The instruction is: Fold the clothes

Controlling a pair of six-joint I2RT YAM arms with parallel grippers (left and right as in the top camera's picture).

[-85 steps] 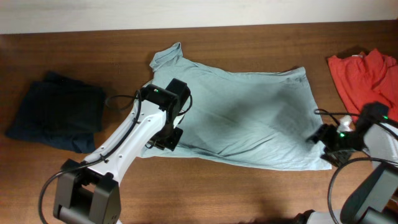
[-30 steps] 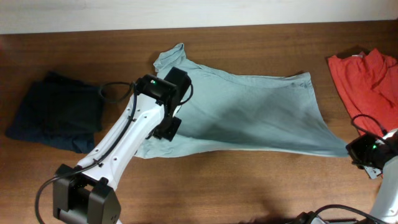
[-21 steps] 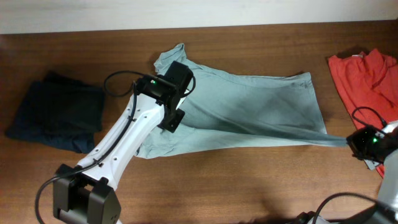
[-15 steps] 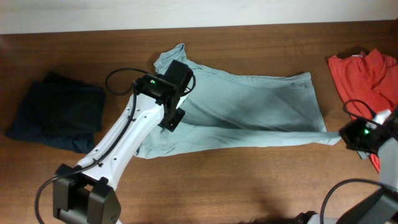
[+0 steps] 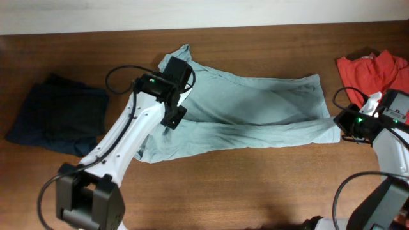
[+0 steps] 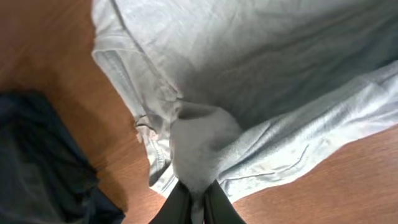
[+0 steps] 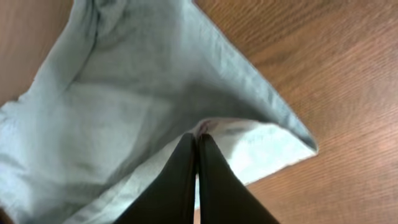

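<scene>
A pale blue-green shirt (image 5: 255, 102) lies spread across the middle of the wooden table (image 5: 255, 185), its lower edge doubled over into a long band. My left gripper (image 5: 173, 119) sits at the shirt's left side, near the collar. In the left wrist view the left gripper (image 6: 198, 194) has a bunched hump of shirt cloth (image 6: 280, 74) pinched between its narrow jaws. My right gripper (image 5: 340, 125) is at the shirt's right end. In the right wrist view the right gripper (image 7: 198, 142) is shut on the hem fold of the shirt (image 7: 124, 93).
A dark navy garment (image 5: 61, 118) lies in a heap at the left, also seen in the left wrist view as dark cloth (image 6: 37, 162). A red garment (image 5: 374, 73) lies at the far right, just behind my right arm. A pale wall strip (image 5: 204, 13) borders the table's back edge.
My right gripper has pulled the shirt's lower right corner out, then up and leftward, laying the bottom edge over itself. My left gripper has shifted slightly toward the back with its cloth.
</scene>
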